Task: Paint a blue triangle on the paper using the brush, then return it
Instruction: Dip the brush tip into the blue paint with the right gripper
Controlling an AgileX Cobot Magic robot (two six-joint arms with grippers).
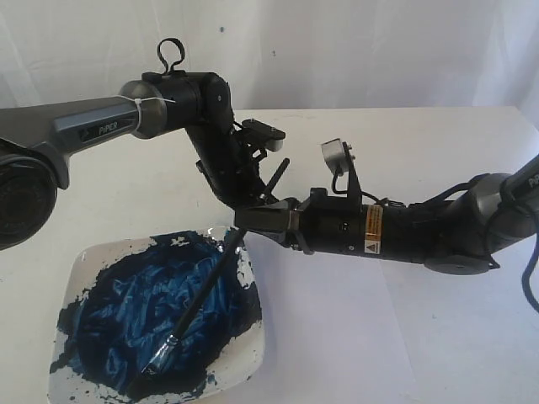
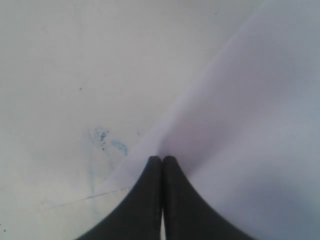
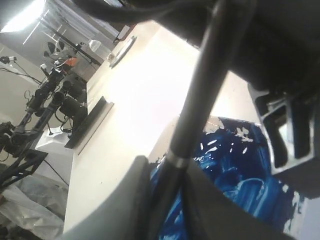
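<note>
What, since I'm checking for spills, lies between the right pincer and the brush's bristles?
Just the brush's handle, over the plate's blue paint; the exterior view shows it.

Cream-white tabletop point(image 1: 404, 143) carrying the whole setup. A glossy white square plate point(image 1: 74, 273) sits at the near left, smothered in dark blue paint point(image 1: 152, 311). A plain white sheet of paper point(image 2: 250, 125) lies flat on the top too, and there are a few faint bluish smudges point(image 2: 102, 137) on the bare surface just beside its edge.
</note>
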